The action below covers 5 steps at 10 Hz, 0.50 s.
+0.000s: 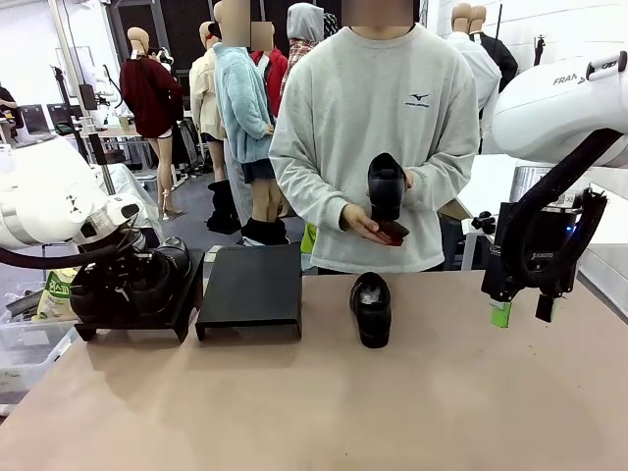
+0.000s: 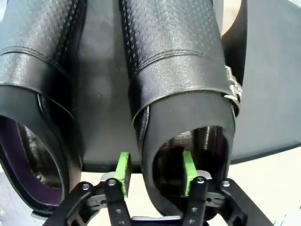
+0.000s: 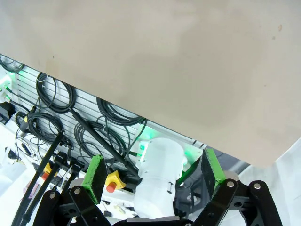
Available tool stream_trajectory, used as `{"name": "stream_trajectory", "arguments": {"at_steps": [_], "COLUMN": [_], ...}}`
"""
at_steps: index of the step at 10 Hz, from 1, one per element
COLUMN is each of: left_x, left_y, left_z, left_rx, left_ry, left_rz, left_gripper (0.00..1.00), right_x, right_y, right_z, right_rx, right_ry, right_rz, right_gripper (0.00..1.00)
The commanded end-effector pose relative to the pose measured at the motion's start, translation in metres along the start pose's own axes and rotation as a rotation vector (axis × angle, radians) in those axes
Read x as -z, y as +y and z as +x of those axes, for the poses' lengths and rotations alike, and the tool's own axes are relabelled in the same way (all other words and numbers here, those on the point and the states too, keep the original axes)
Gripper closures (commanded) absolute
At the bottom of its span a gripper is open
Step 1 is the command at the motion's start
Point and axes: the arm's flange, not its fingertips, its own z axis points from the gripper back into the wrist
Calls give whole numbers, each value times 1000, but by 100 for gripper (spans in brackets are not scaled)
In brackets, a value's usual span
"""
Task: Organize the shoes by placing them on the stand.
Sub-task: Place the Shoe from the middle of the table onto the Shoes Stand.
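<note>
Shoe pair (image 1: 132, 283) sits on the L stand (image 1: 147, 320) at mid-left of the front view, so two look placed. A third shoe (image 1: 371, 307) lies on the table (image 1: 294, 412) at frame centre, toe toward the camera. The fourth shoe (image 1: 386, 186) is held upright in the person's hands (image 1: 358, 224) above it. The 2nd stand (image 1: 250, 285), just R of the first, has a bare top.

In the L wrist view the left gripper (image 2: 155, 172) straddles the heel collar of the buckle shoe (image 2: 178, 70). One green pad (image 2: 188, 170) is inside the opening and the other is outside the wall. The jaws are part-open w/ a gap either side of the leather, so not pinching. The neighbour shoe (image 2: 33, 70) lies beside it, w/ the stand deck visible between them.

The right gripper (image 1: 522, 312) hangs over the table at mid-right of the frame, well apart from any shoe. Its jaws are spread wide w/ nothing between.

Step, as I read it: the L arm is at the let-go end of placing a shoe, though it could equally be a grasp starting.

Next move, prob: lift the L gripper straight up clear of the collar w/o dragging the shoe. Then go for the centre shoe, pinch its heel collar and set it on the 2nd stand. The glossy leather may slip, so a deep bite is needed.
</note>
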Motion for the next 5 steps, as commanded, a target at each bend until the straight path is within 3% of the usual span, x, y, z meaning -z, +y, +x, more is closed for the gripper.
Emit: {"name": "stream_trajectory", "arguments": {"at_steps": [1,5], "left_x": [-11,-34], "left_y": [0,-13], "left_z": [0,-2], "left_rx": [41,75], "left_ry": [-51,-85], "left_rz": [0,9], "left_gripper": [0,0], "right_x": [-2,-2], "right_y": [2,2], "right_z": [1,1], "right_rx": [15,15], "right_ry": [1,1], "right_rz": [1,1], "right_gripper": [0,0]}}
